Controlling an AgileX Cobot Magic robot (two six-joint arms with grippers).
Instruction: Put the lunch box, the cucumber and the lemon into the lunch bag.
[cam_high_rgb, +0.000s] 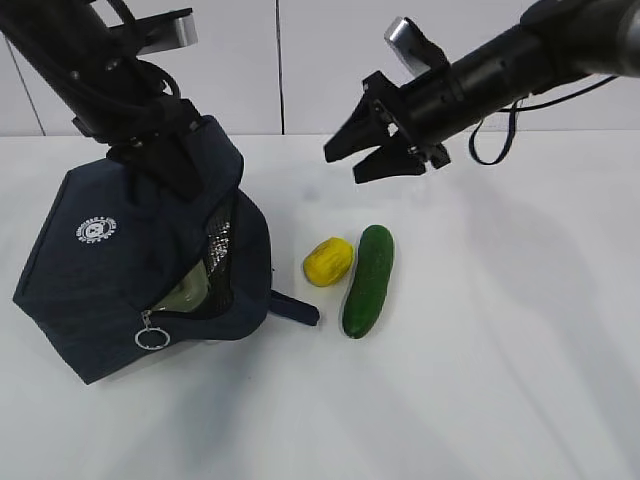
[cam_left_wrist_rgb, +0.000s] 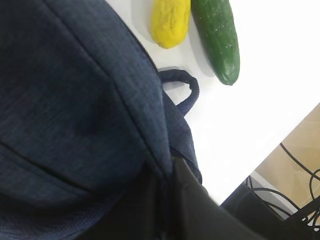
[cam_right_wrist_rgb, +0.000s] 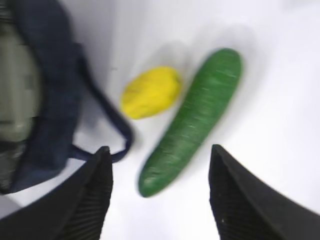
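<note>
The navy lunch bag (cam_high_rgb: 110, 270) lies tilted at the left, its zipper mouth open toward the front. The pale green lid of the lunch box (cam_high_rgb: 185, 293) shows inside the opening, and also in the right wrist view (cam_right_wrist_rgb: 17, 95). My left gripper (cam_high_rgb: 175, 160) is shut on the bag's upper fabric (cam_left_wrist_rgb: 100, 110) and holds it up. The lemon (cam_high_rgb: 328, 261) and the cucumber (cam_high_rgb: 368, 280) lie side by side on the table right of the bag. My right gripper (cam_high_rgb: 372, 152) is open and empty, in the air above them (cam_right_wrist_rgb: 157, 155).
A loop handle (cam_high_rgb: 295, 308) of the bag lies on the white table (cam_high_rgb: 480, 380) beside the lemon. The bag's silver ring pull (cam_high_rgb: 151, 337) hangs at the front. The table's edge and cables show in the left wrist view (cam_left_wrist_rgb: 295, 165).
</note>
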